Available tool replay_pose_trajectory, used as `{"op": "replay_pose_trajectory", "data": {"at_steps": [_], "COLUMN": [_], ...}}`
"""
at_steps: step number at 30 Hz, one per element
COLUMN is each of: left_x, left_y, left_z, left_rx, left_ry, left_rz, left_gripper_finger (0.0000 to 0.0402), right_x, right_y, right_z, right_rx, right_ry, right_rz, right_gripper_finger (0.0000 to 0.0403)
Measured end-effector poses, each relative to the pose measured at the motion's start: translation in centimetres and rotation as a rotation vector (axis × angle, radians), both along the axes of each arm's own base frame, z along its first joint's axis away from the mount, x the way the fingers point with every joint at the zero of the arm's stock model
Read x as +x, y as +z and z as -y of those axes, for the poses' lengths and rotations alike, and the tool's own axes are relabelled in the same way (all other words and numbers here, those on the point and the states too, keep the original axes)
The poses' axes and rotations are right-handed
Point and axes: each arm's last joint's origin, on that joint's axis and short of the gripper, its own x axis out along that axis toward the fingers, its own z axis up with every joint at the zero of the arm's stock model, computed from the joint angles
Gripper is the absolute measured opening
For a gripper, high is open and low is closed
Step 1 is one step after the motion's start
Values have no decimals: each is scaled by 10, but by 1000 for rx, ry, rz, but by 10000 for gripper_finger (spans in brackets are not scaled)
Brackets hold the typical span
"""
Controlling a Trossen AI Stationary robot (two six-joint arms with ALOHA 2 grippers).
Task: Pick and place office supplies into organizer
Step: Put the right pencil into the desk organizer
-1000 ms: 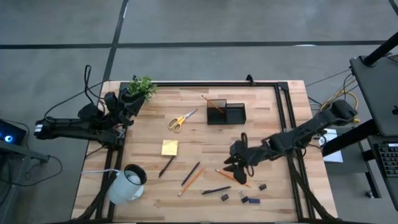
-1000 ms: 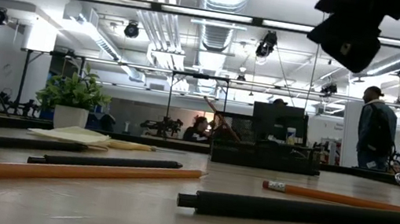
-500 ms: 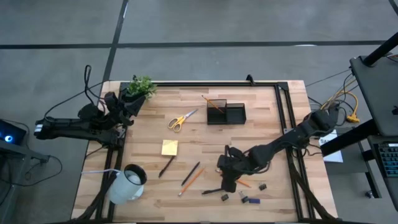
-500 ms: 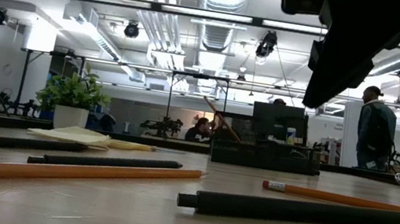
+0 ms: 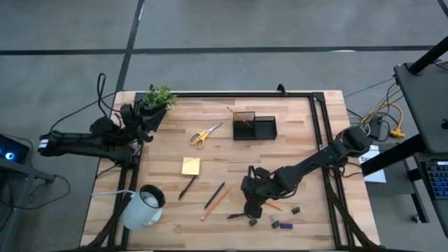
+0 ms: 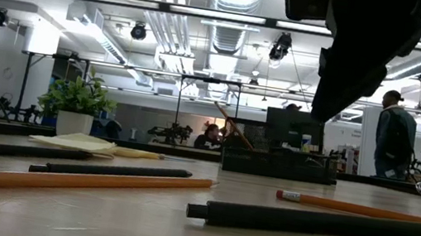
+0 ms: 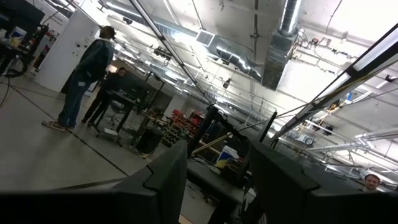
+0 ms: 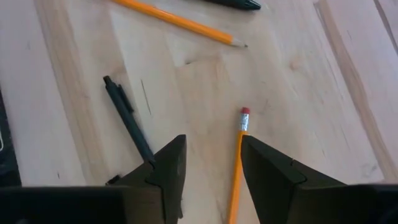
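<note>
Right gripper (image 8: 211, 180) open, empty, bare wood around; pencil (image 8: 237, 163) between its fingers, eraser end pointing away, lengthwise with them.

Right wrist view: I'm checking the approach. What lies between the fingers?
Mostly bare wood. An orange pencil with its eraser end runs up through the gap of the open right gripper; a dark pen lies beside one finger.
</note>
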Motion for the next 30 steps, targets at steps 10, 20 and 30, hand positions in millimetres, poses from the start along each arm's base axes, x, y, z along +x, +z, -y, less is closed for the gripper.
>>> {"op": "replay_pose_trajectory", "data": {"at_steps": [10,20,30], "left_x": [0,0,0], "left_y": [0,0,0], "left_z": [0,0,0], "left_rx": [0,0,0], "left_ry": [0,0,0], "left_rz": [0,0,-1], "left_gripper_finger": [157,157,157], "right_x": [3,3,2], "right_y": [-8,-26,-30], "right_z": [9,25,24], "right_rx": [2,37,49], "right_ry": [16,26,71], "right_rz": [29,34,42], "right_gripper_finger": [140,141,138]}}
